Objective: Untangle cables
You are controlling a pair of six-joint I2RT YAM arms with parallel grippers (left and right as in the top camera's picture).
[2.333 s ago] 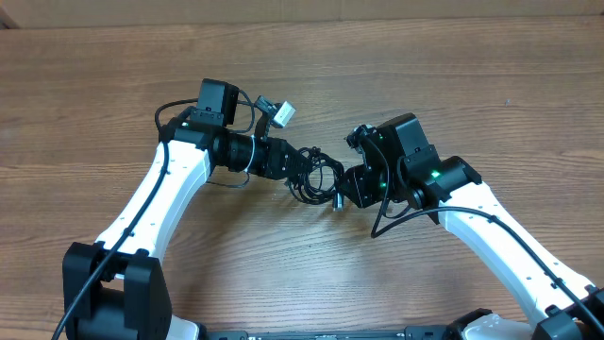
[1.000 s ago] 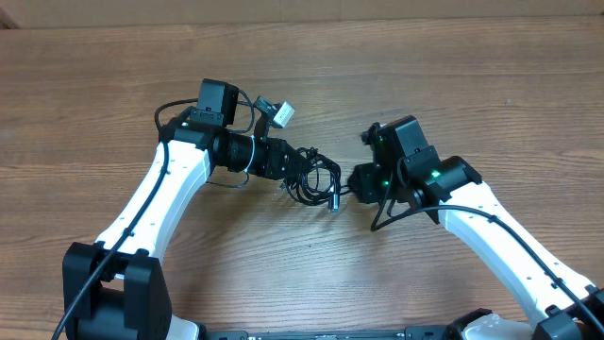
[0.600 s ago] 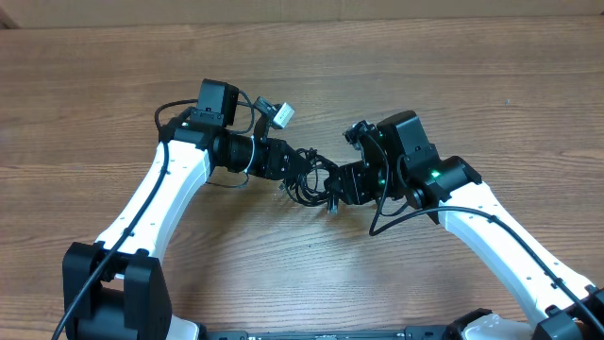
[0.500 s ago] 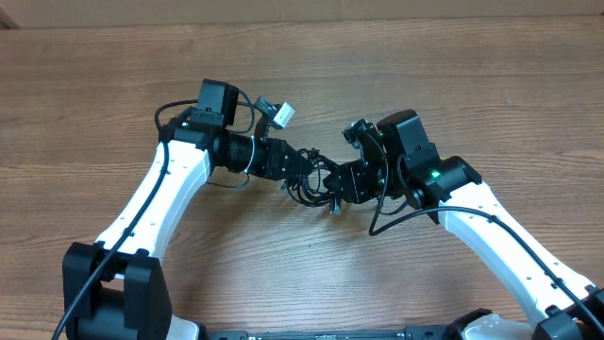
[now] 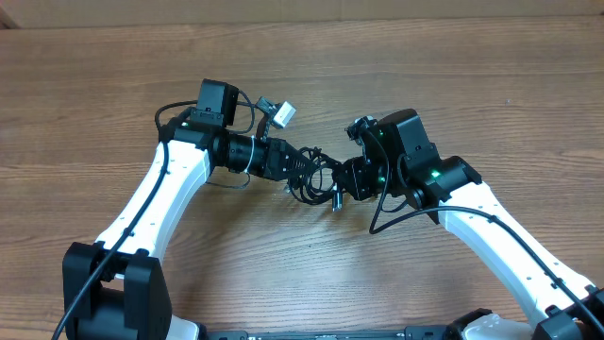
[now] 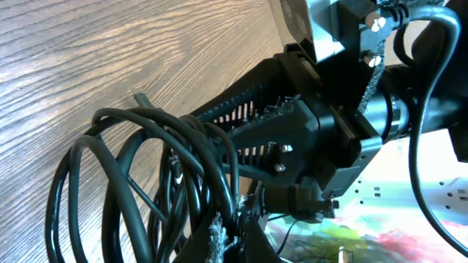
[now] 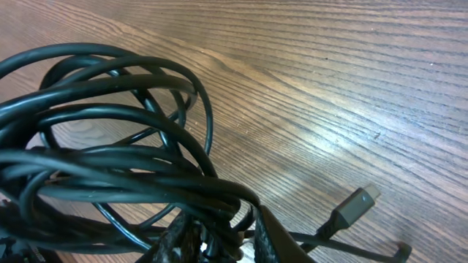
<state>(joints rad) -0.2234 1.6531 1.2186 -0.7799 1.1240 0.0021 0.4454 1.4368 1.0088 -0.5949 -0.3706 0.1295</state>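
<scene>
The left tool [image 5: 300,168] is shut on the cables [image 5: 316,179]. In the left wrist view several black loops are gathered at its fingertips [image 6: 223,237], and a frayed grey stub is seen among them. The right tool [image 5: 338,179] is set against the opposite side of the same bundle. Its fingers [image 7: 267,237] stand narrow in the right wrist view, with strands running between them. Whether those strands are actually pinched cannot be told.

The cables are thus found between the two tools, near the middle of the table [image 5: 425,76]. They are wound into overlapping coils [image 7: 110,146] and held up well above the table. One free end hangs in the air just beside the right tool and finishes in a small silvery-grey plug [image 7: 356,204].

The table is a brown wood-grain surface, glossy where light is reflected. A green light [image 5: 434,175] is lit on the right arm. Past the table edge, only a bright, blurred area of mixed colours is seen in the left wrist view.
</scene>
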